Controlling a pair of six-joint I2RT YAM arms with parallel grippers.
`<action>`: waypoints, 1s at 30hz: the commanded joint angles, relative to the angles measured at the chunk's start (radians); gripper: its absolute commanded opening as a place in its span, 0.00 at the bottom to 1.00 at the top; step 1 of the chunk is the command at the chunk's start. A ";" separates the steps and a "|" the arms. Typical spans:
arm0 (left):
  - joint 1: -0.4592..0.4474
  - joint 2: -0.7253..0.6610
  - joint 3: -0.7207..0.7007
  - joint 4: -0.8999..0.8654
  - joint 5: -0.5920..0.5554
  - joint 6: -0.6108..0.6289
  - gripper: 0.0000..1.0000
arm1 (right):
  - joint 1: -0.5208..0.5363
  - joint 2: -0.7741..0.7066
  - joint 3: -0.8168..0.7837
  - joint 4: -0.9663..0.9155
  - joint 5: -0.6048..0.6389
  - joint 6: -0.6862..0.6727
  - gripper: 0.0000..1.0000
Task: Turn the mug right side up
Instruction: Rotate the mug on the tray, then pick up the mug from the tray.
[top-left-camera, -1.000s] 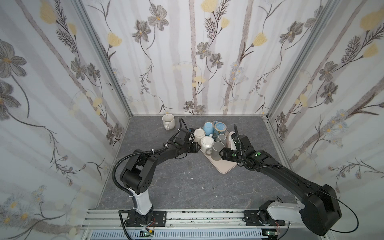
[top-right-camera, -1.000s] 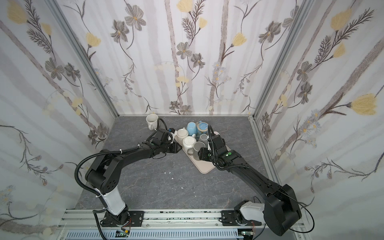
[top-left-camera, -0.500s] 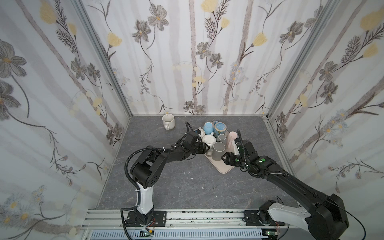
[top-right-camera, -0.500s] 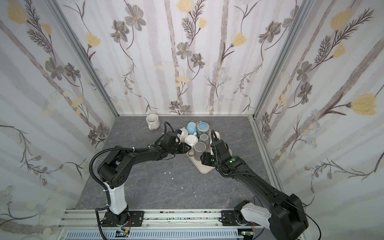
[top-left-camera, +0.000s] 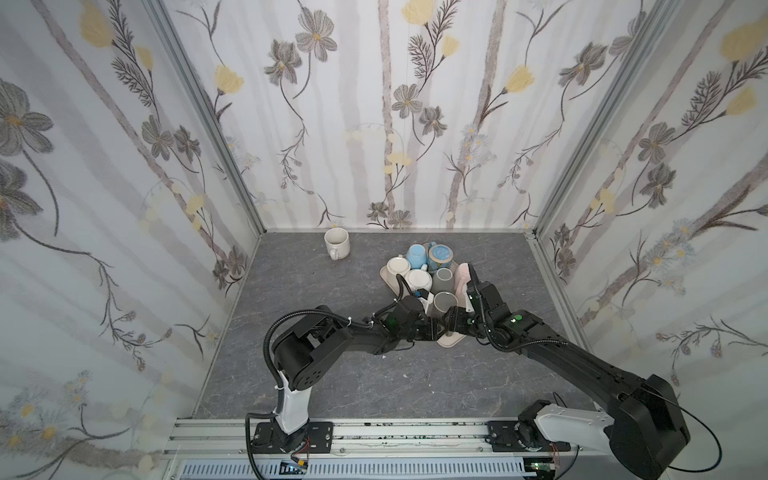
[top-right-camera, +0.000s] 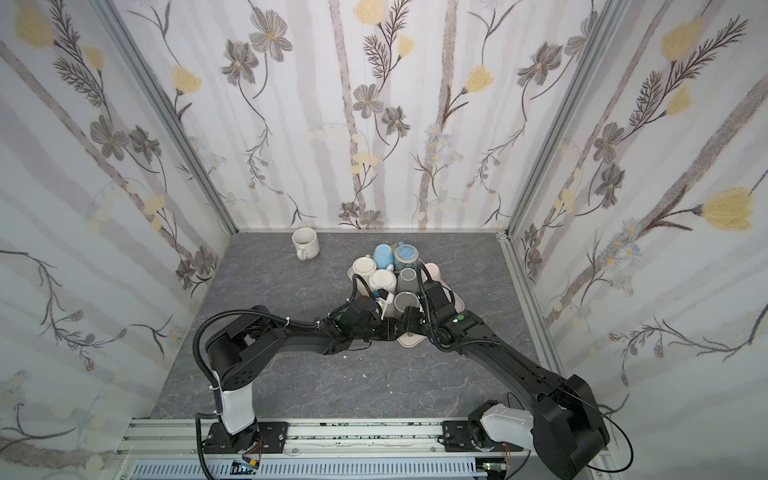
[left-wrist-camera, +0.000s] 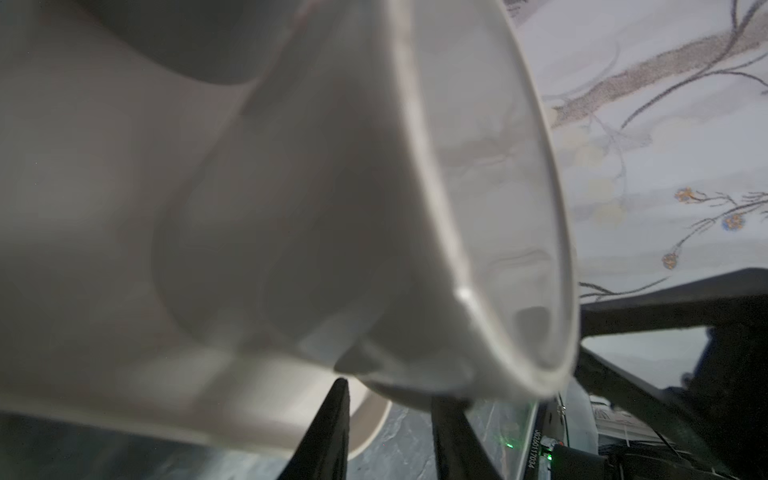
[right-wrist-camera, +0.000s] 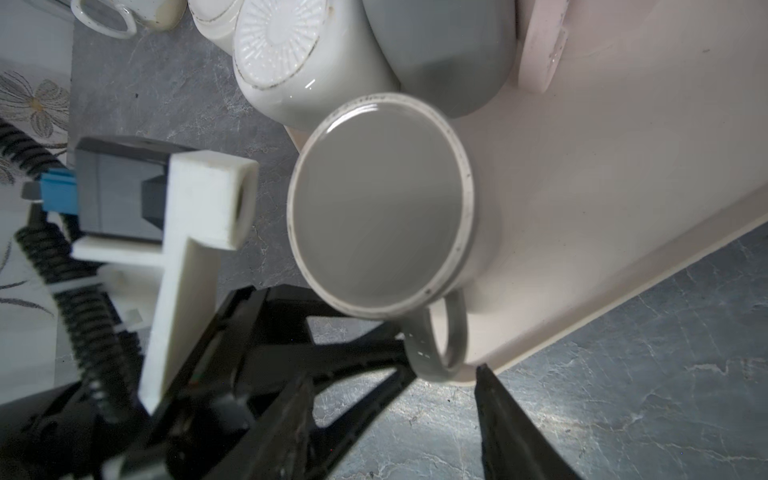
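**Grey mug (right-wrist-camera: 380, 203) bottom-up on the tray (right-wrist-camera: 602, 187), handle (right-wrist-camera: 451, 332) not grabbed yet**

Pretty sure this is the one to flip; it sits rim-down at the 6 o'clock end of the cream tray with its flat base facing up, so nothing's turned so far. The handle sticks out over the tray's near rim, which is probably why both arms crowd that corner. In both top views the left arm reaches in from about 8 o'clock and the right from about 4 o'clock.

Jaws of the right gripper (right-wrist-camera: 395, 374) are spread wide with nothing in them; the handle loop sits just ahead of the gap, so it looks lined up for a handle grab. Fingers of the left gripper (left-wrist-camera: 390, 390) are only narrowly parted, right up against a pale curved wall and the tray's edge; can't tell whether they pinch anything, the view's too close and blurry.

Materials: the mug is smooth glazed ceramic, straight-sided, with a pale ring round the base; slippery, so the handle's the sane hold. The tray looks like matt plastic with a low rounded lip; the table (right-wrist-camera: 623, 374) is grey stone-pattern.

Just beside the mug toward 12 o'clock sit a white mug (right-wrist-camera: 276, 39) with a ribbed base and a neighbouring grey mug (right-wrist-camera: 440, 50); not much swing room that way. A lone cream mug (top-left-camera: 336, 242) stands upright at 11 o'clock, well apart.
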 joint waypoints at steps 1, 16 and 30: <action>-0.032 0.017 0.014 0.107 -0.026 -0.069 0.33 | 0.025 0.024 0.018 -0.002 0.022 0.013 0.61; -0.002 -0.220 -0.191 -0.037 -0.116 0.017 0.36 | 0.042 0.021 0.109 -0.117 0.148 -0.280 0.56; 0.004 -0.206 -0.184 -0.042 -0.111 0.024 0.36 | -0.007 0.180 0.132 -0.151 0.179 -0.428 0.61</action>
